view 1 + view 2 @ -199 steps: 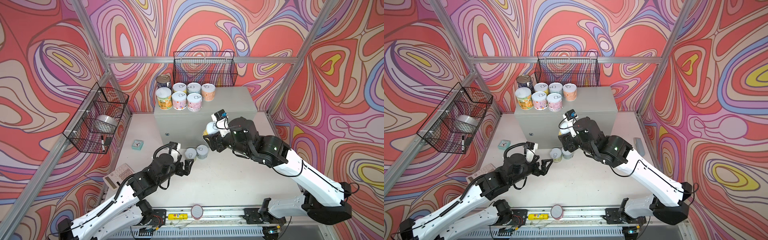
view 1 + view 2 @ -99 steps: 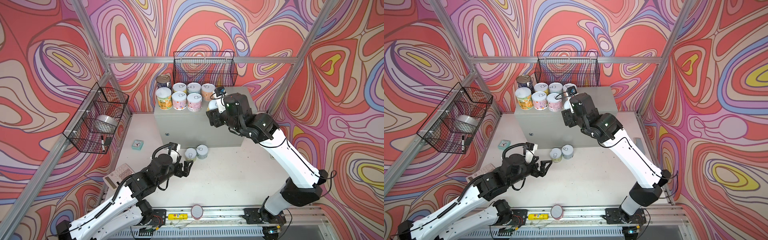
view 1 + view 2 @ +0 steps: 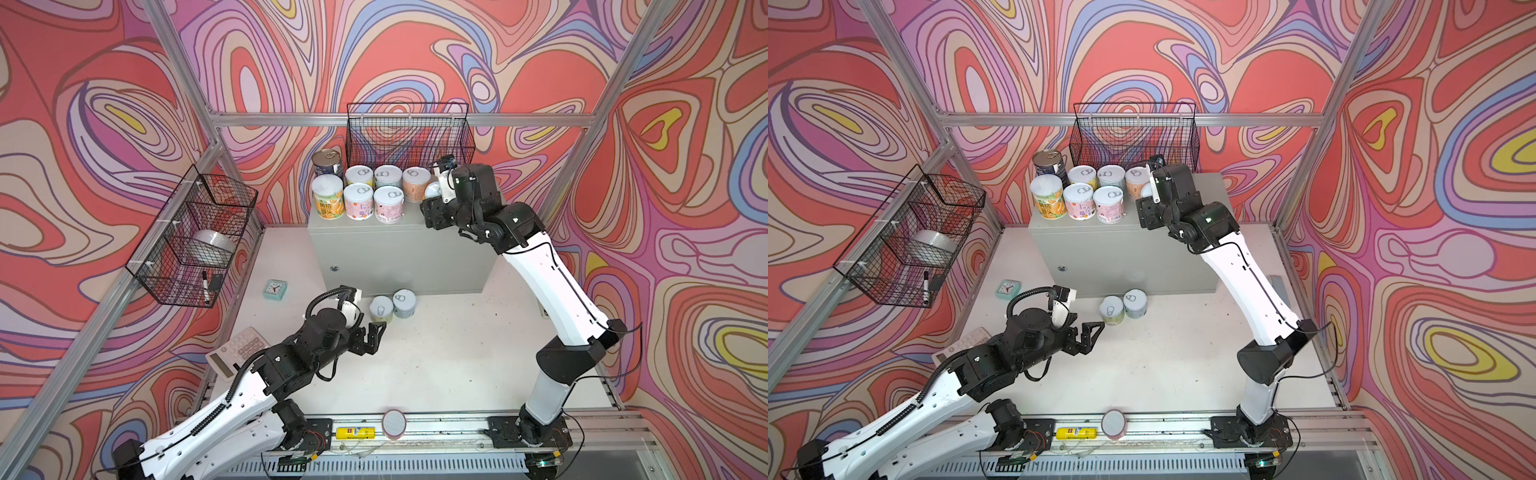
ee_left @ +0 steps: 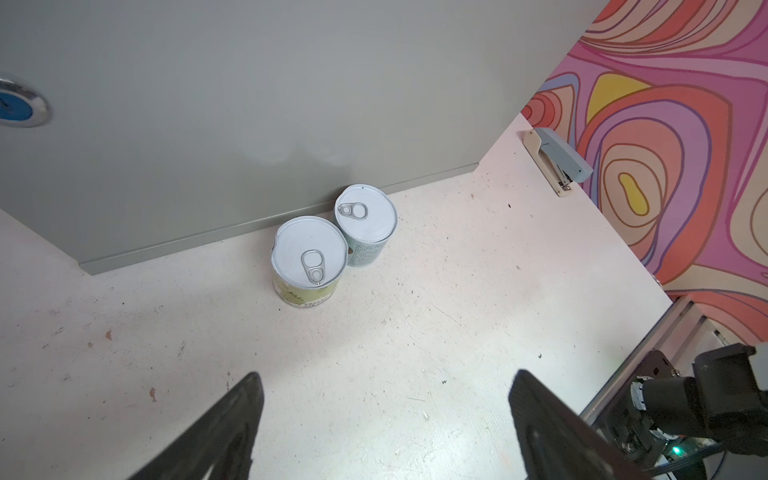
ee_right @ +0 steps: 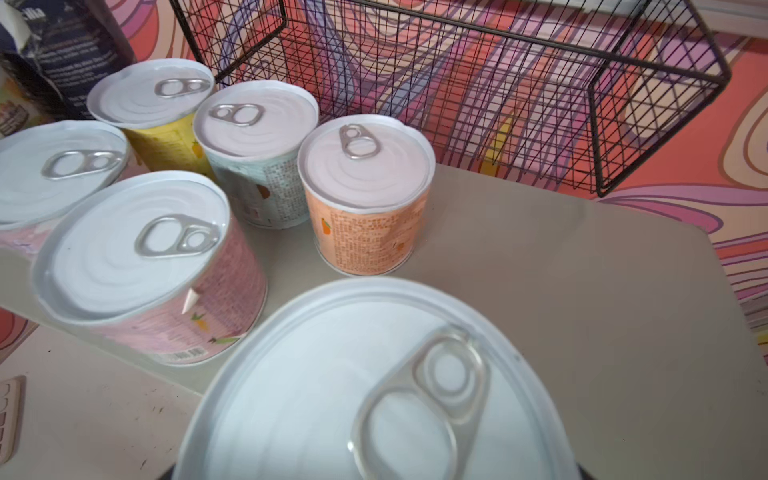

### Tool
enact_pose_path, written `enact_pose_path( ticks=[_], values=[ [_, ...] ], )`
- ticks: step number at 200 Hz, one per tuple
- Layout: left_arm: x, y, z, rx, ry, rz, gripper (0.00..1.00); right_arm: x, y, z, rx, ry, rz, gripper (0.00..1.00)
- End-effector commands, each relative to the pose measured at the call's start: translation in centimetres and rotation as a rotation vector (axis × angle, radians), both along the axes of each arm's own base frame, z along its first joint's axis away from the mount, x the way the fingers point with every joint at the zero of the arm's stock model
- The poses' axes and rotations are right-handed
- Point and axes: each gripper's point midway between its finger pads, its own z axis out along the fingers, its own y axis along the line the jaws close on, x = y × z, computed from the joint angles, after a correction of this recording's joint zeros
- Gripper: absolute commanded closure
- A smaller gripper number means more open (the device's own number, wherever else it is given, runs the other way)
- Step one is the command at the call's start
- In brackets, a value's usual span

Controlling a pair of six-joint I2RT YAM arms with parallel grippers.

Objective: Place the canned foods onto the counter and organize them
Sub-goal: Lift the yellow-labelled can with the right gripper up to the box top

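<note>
**Tin no. 8 goes up.** The right arm (image 3: 536,266), already raised in front of the grey bench (image 3: 399,257) 1 sec earlier, had moved in over its top. It brought a white-lidded tin (image 5: 374,395) in just beside the peach-label tin (image 5: 365,195). The right jaws were clamped on that tin. The wrist view hid the fingers, and whether the tin had touched down could not be told. 7 tins (image 3: 358,200) already stood grouped at the left end of the top, so the job looked approx. 2 tins from done. Those 2, a yellow-green tin (image 4: 309,259) & a pale-blue tin (image 4: 365,224), stood touching at the foot of the bench front. The left jaws, spread wide & empty, hung near them and pointed their way, having barely shifted over that sec.
</note>
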Motion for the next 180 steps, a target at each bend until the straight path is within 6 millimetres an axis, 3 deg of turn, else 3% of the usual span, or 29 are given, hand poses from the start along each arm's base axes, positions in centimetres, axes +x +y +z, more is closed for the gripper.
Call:
enact_pose_path(
  ticks=[1, 100, 124, 180],
  values=[
    [0.1, 0.1, -0.3, 0.026, -0.005, -0.005, 0.05, 1.1, 0.5, 1.6, 0.064, -0.042, 0.022, 1.00],
    [1.5, 1.1, 2.9, 0.005, -0.122, 0.074, 0.04, 2.6, 1.7, -0.6, 0.056, 0.010, 0.056, 1.00],
    [1.7, 0.7, 3.1, -0.002, -0.126, 0.069, 0.05, 2.9, 2.0, -1.4, 0.053, 0.027, 0.060, 0.79],
    [1.7, 0.9, 2.7, 0.005, -0.120, 0.074, 0.05, 3.1, 1.9, -1.3, 0.055, 0.017, 0.045, 0.51]
  ],
)
